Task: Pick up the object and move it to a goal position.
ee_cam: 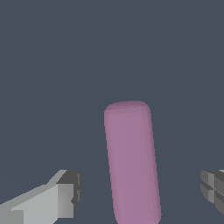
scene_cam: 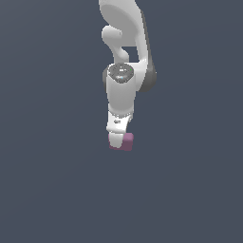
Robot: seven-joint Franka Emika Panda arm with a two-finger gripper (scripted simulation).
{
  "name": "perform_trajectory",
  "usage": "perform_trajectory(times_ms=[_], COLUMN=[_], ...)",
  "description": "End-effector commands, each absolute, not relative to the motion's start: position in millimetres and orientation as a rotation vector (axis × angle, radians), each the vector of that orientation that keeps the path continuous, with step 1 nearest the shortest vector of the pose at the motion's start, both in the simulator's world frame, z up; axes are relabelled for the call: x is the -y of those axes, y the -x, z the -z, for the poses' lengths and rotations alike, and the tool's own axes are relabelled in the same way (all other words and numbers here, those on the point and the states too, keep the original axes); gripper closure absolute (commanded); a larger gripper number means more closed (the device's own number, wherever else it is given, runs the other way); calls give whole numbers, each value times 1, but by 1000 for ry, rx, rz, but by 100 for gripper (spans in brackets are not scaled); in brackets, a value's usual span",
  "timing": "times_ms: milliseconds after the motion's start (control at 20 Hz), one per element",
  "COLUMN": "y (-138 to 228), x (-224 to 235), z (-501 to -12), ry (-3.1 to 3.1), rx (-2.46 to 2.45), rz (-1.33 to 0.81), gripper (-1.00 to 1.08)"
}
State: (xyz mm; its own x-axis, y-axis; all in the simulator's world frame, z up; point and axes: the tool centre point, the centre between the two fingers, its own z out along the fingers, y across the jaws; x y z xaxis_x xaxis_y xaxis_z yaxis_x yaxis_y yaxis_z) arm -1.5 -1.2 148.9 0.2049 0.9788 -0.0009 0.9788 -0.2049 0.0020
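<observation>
i am hovering my pincer (ee_cam: pixel 139 192), fingers spread wide and released, with the pink block (ee_cam: pixel 131 162) lying between them, untouched.

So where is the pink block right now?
In the exterior view the block sits just below centre, under the gripper; the wrist view shows it between the open fingers, touching neither.

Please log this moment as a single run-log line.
phase: pre-grasp | gripper: open, straddling block | block: between fingers, untouched | goal: not visible
</observation>
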Motion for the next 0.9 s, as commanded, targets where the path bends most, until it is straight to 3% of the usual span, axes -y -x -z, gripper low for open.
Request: perform_trajectory(times_ms=[0,850], y=[2,3], x=[2,3], z=[-148,-132], ry=[-2397,-2333], rx=[-2029,-2104], rz=[-1,0], gripper=[-92,-92])
